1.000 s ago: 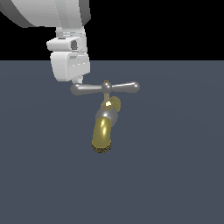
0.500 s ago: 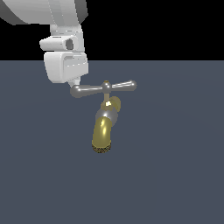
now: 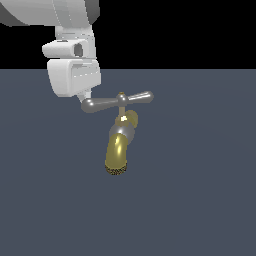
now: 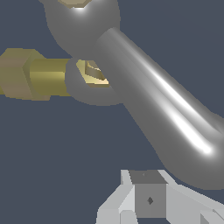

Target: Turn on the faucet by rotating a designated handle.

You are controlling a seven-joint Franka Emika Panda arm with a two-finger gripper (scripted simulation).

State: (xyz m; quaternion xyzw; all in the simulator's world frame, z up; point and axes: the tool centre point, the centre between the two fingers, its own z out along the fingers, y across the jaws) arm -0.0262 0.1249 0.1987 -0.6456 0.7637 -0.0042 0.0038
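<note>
Two views show us the scene. In the exterior view the faucet sits near the middle of the frame on the dark grey tabletop, its brass spout curving down to a dark speckled tip. Across its top lies the handle, a slim silver crossbar tilted slightly, its end toward the exterior view's right a little higher. The white hand comes down from the upper left of the frame, and its bulky body ends right at the crossbar's rounded end toward the exterior view's left; a short white finger seems to touch that bulb. We cannot tell from here how far the fingers are parted, nor whether they hold anything.

In the wrist view the handle fills much of the picture as a thick glossy bar, with the faucet's brass parts behind it. One pale grey fingertip shows close beside the bar's bulbous end, apparently touching it.
</note>
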